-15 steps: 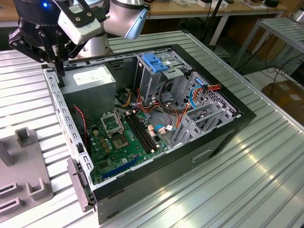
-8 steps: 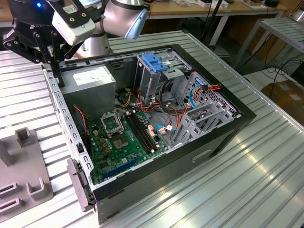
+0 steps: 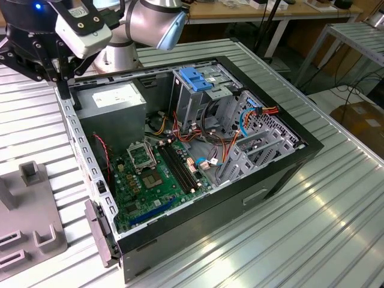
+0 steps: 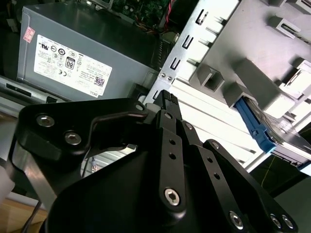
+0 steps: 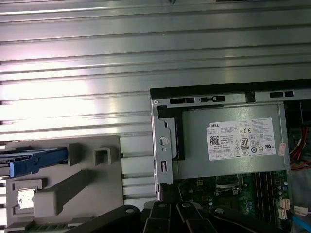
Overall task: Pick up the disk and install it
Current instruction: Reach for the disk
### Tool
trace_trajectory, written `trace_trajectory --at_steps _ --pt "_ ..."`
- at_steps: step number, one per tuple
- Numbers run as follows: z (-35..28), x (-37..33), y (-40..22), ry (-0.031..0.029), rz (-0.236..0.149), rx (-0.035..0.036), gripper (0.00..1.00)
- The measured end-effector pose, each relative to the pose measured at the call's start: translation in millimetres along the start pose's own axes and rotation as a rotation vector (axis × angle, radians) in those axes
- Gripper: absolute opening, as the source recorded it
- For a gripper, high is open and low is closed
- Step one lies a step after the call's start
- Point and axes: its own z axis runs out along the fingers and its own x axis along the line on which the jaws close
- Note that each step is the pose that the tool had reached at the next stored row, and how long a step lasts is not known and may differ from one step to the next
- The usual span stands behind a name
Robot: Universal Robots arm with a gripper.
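Observation:
The disk (image 5: 33,160), dark grey with a bright blue carrier frame, lies in a slot of the grey fixture (image 5: 73,189) on the table beside the computer case. It also appears in the second wrist view (image 4: 265,131), held between grey fixture blocks. My gripper (image 3: 63,81) hangs above the case's corner by the power supply (image 3: 114,99), well apart from the disk. Its black fingers (image 4: 167,104) stand shut with nothing between them, and the fingertips (image 5: 164,194) sit over the case's edge.
The open computer case (image 3: 270,180) lies on the slatted metal table (image 3: 312,228). Inside are the motherboard (image 3: 156,174), cables, and a silver drive cage with a blue bracket (image 3: 195,78). Part of the grey fixture (image 3: 30,234) shows at the exterior view's left.

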Motion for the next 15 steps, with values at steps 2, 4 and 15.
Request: trace_trajectory --at_steps 2,4,15 --pt "-0.1 2.1 -0.2 0.0001 0.000 0.0001 0.10" --pt "-0.1 3.9 -0.3 0.0000 0.000 0.0000 0.10" --pt "-0.5 17.3 -1.3 0.0000 0.000 0.0000 0.10"
